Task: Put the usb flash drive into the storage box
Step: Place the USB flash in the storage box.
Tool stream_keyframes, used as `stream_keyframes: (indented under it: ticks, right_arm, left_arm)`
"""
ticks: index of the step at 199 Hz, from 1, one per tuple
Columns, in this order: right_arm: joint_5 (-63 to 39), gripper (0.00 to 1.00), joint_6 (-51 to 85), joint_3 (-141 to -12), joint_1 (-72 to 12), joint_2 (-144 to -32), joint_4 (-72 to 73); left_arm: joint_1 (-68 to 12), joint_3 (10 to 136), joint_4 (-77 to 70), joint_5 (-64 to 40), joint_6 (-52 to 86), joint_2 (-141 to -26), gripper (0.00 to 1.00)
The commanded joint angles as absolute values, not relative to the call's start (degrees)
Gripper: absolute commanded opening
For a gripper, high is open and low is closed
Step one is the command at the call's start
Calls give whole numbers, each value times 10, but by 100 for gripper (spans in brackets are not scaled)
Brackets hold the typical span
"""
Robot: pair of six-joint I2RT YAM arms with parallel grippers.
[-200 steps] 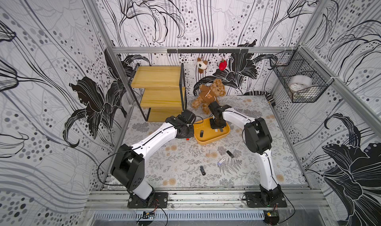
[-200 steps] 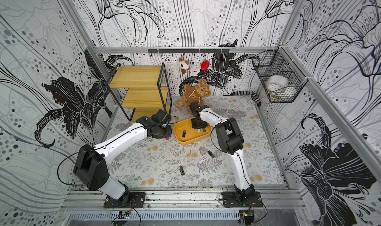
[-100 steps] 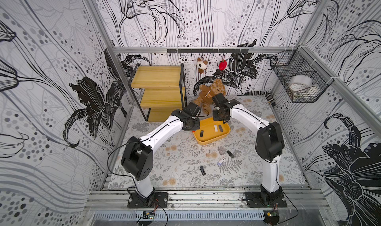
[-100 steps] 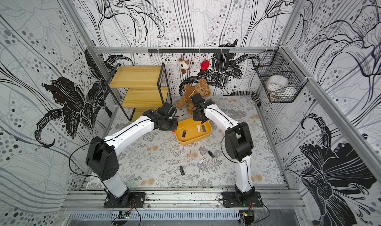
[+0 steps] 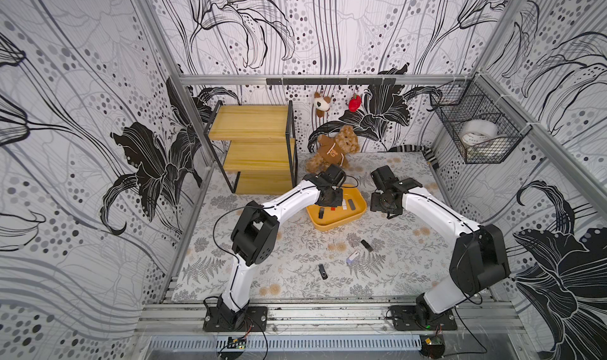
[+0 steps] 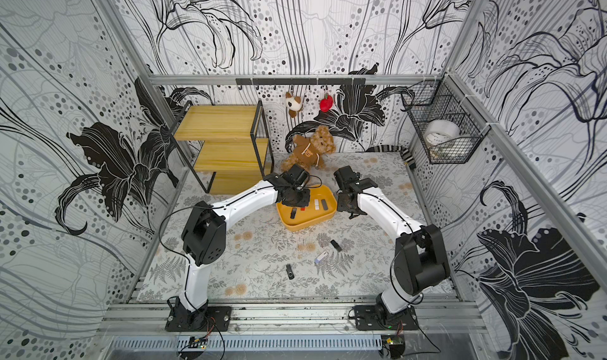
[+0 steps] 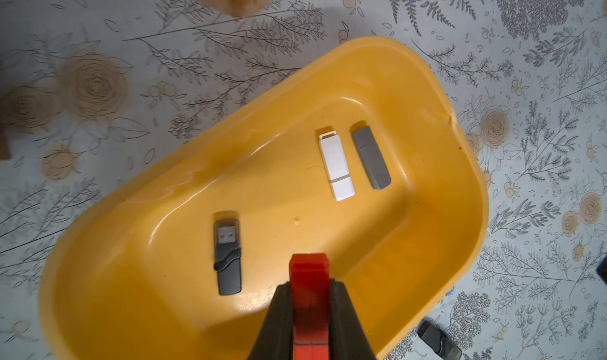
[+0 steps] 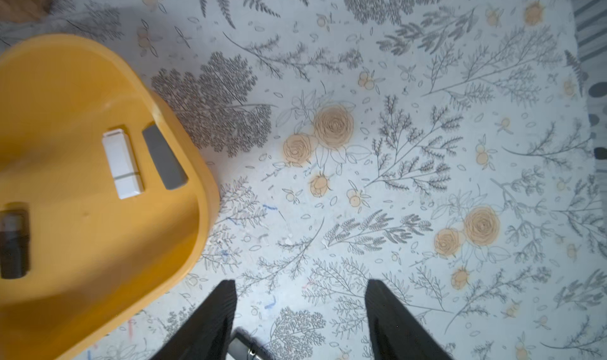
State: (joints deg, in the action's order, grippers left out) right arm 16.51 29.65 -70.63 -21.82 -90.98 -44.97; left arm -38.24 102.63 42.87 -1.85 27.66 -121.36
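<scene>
The left gripper pinches a red usb flash drive between its fingers, hanging over the storage box. On the floor below it lie a black drive, a white drive and a grey drive. The right gripper stands spread and empty over the tablecloth, with the box just beside it.

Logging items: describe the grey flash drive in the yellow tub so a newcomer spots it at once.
Find the yellow tub mid-table, before the teddy bear. Three drives lie inside; the grey flash drive lies beside the white one, at the end nearer the right arm. It alone is plain matt grey; the black one has a clear cap.
</scene>
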Motion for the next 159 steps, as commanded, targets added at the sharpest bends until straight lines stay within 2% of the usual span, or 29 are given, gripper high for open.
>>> stream_keyframes:
  ticks: [1,54,159]
  right_arm:
    - [164,69,335,-666,-217,-878,-447]
    - [142,70,356,-615,-217,-847,-428]
    - [121,70,350,-594,-218,-844,-417]
  left_arm:
    - [-380,1051,408,-25,263,-1245,0]
    - [-377,1049,395,-24,258,-1293,0]
    - [-346,992,407,19,249,-1279,0]
